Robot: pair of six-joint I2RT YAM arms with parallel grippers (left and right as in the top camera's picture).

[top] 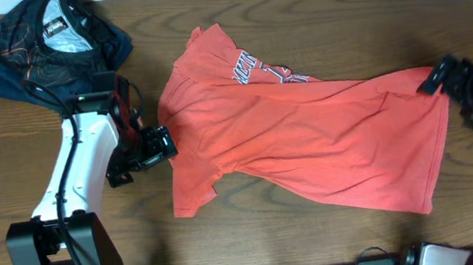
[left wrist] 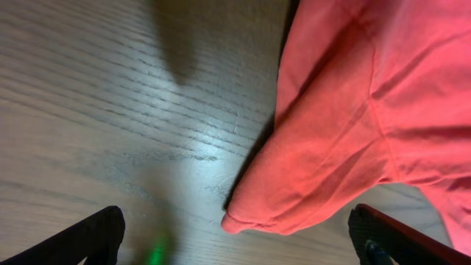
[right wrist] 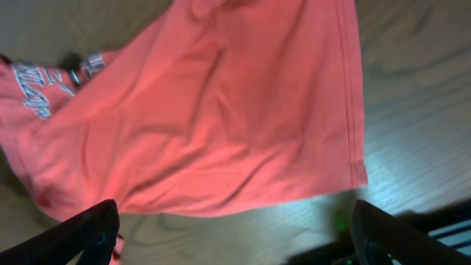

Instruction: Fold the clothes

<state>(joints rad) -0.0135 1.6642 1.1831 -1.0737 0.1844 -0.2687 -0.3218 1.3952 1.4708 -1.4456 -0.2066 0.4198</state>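
Observation:
A coral-red T-shirt (top: 310, 136) with grey chest lettering lies spread and rumpled across the middle of the wooden table. My left gripper (top: 154, 149) is open and empty at the shirt's left edge; in the left wrist view a sleeve tip (left wrist: 324, 177) lies between the wide jaws (left wrist: 239, 243). My right gripper (top: 445, 77) is open and empty at the shirt's right edge; the right wrist view shows the hem (right wrist: 243, 132) just beyond its jaws (right wrist: 235, 235).
A dark navy garment (top: 47, 48) with a printed pattern lies bunched at the back left, behind the left arm. Bare wood table (top: 261, 248) runs along the front edge.

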